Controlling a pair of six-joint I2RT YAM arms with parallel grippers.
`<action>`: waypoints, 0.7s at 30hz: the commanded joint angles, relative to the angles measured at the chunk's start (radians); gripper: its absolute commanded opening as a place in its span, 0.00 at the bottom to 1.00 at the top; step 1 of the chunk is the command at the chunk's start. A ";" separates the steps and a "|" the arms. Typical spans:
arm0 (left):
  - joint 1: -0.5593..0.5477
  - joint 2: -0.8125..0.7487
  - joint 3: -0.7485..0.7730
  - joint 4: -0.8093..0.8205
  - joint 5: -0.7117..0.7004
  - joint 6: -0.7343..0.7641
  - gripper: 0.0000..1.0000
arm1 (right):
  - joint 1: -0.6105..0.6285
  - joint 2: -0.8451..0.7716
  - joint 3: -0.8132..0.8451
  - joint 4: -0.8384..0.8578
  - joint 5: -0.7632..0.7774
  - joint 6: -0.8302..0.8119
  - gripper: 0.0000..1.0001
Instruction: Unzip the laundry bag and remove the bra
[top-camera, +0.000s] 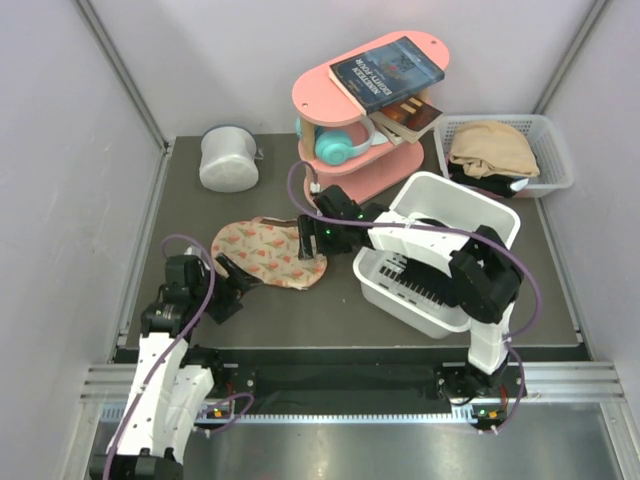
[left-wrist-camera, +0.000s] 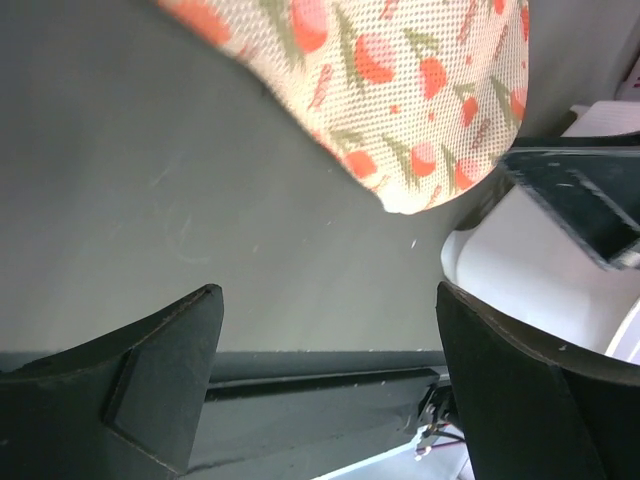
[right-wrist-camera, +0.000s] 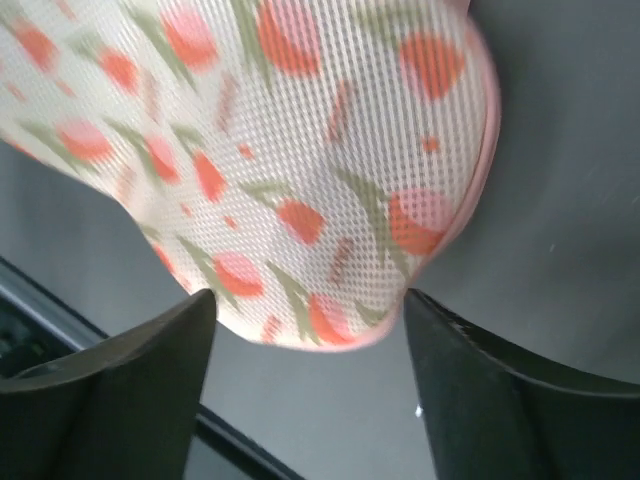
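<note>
The laundry bag (top-camera: 262, 250) lies flat on the dark table, beige-pink mesh with red and green motifs. My left gripper (top-camera: 228, 283) is open and empty just in front of the bag's near-left end. In the left wrist view the bag (left-wrist-camera: 400, 90) is above the open fingers (left-wrist-camera: 160, 370), apart from them. My right gripper (top-camera: 306, 243) is open over the bag's right end. In the right wrist view the bag's rounded end (right-wrist-camera: 270, 160) reaches down between the fingertips (right-wrist-camera: 130, 380), with no grip on it. The bra is hidden.
A white slotted bin (top-camera: 440, 250) stands right of the bag, under my right arm, and shows in the left wrist view (left-wrist-camera: 530, 280). A white-grey cylindrical container (top-camera: 228, 158) sits back left. A pink shelf (top-camera: 345, 165) with books and a basket of clothes (top-camera: 505, 150) stand behind.
</note>
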 joint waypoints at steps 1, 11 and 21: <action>0.006 0.054 -0.006 0.155 0.011 -0.025 0.91 | 0.023 -0.034 0.080 -0.037 0.105 -0.045 0.81; -0.115 0.224 -0.020 0.316 -0.114 -0.069 0.87 | 0.179 -0.236 -0.185 0.012 0.244 0.024 0.84; -0.310 0.493 0.052 0.484 -0.273 -0.099 0.87 | 0.236 -0.213 -0.210 0.045 0.201 0.071 0.84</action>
